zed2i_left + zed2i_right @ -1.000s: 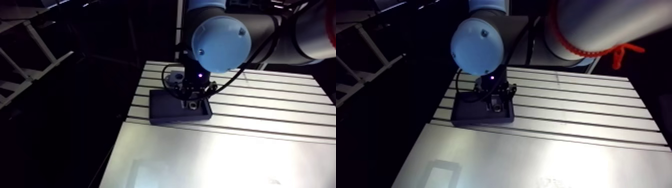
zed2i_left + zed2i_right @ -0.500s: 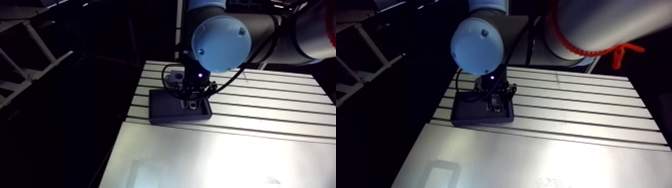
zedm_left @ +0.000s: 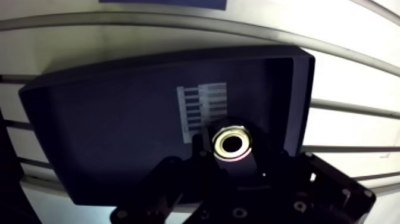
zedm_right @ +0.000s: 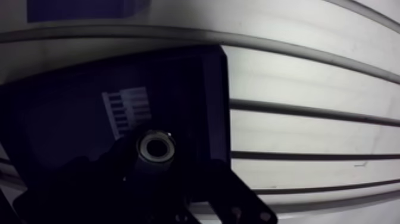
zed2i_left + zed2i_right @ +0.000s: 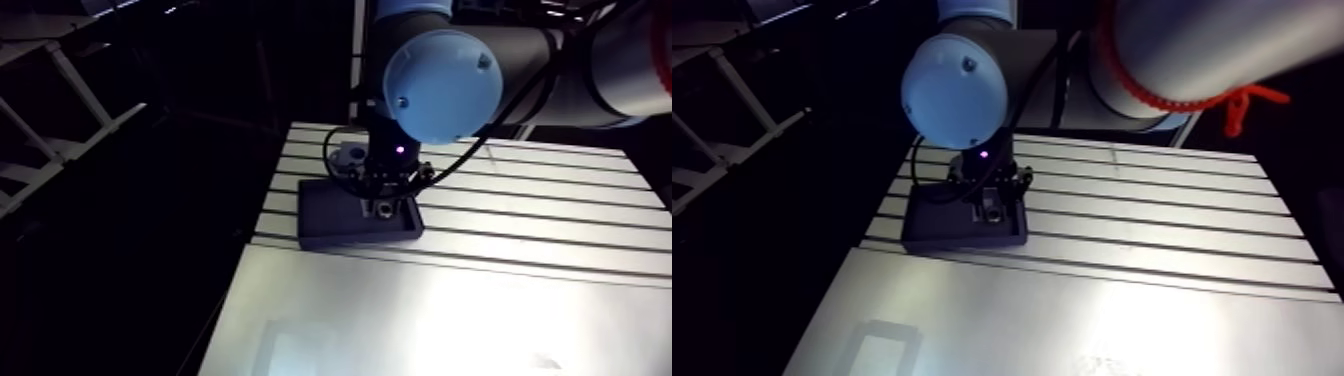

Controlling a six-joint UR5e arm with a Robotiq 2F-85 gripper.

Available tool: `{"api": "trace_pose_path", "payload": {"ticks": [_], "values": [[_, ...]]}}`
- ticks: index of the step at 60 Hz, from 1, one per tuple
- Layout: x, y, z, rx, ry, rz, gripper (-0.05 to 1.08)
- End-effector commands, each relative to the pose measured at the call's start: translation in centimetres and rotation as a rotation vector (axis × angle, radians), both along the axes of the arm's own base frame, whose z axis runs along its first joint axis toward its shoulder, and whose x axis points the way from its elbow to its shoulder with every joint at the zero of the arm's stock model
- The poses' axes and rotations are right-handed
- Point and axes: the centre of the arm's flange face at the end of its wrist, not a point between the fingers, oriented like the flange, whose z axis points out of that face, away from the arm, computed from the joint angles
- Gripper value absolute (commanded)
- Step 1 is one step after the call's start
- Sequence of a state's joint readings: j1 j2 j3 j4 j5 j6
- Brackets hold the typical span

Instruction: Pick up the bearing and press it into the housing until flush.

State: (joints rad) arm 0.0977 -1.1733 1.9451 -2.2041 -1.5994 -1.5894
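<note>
In the wrist view a small metal ring bearing (image 3: pixel 219 145) sits between the two dark fingers of my gripper (image 3: pixel 233 150), which is shut on it. The bearing rests in the near right part of a flat black tray (image 3: pixel 119 119). A white barcode label (image 3: pixel 205 110) lies on the tray just ahead of the bearing. In the arm view the gripper (image 5: pixel 382 208) stands on the tray's (image 5: pixel 330 220) right side. The grey housing block (image 5: pixel 352 153), with a round hole in its top, rests on the table just behind the tray, partly hidden by the wrist.
The slotted aluminium table (image 5: pixel 540 205) stretches to the right of the tray. A smooth plate (image 5: pixel 450 320) covers its front part. The table's left edge (image 5: pixel 262 215) runs close beside the tray. A blue strip (image 3: pixel 161 3) lies beyond the tray's far side.
</note>
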Motion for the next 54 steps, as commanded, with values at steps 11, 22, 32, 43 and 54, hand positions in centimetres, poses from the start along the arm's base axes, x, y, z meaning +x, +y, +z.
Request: {"api": "trace_pose_path", "payload": {"ticks": [11,22,32,43,54], "values": [[-0.3,-0.5,2.8,-0.001,0.021,0.009,0.59],[-2.1,-0.9,5.8,0.004,-0.004,-0.003,0.64],[-3.8,-1.6,8.4,0.006,0.019,-0.016,0.65],[-5.8,-2.8,10.3,0.006,0.06,-0.014,0.66],[-7.8,-3.9,9.0,0.011,0.045,0.001,0.68]]}}
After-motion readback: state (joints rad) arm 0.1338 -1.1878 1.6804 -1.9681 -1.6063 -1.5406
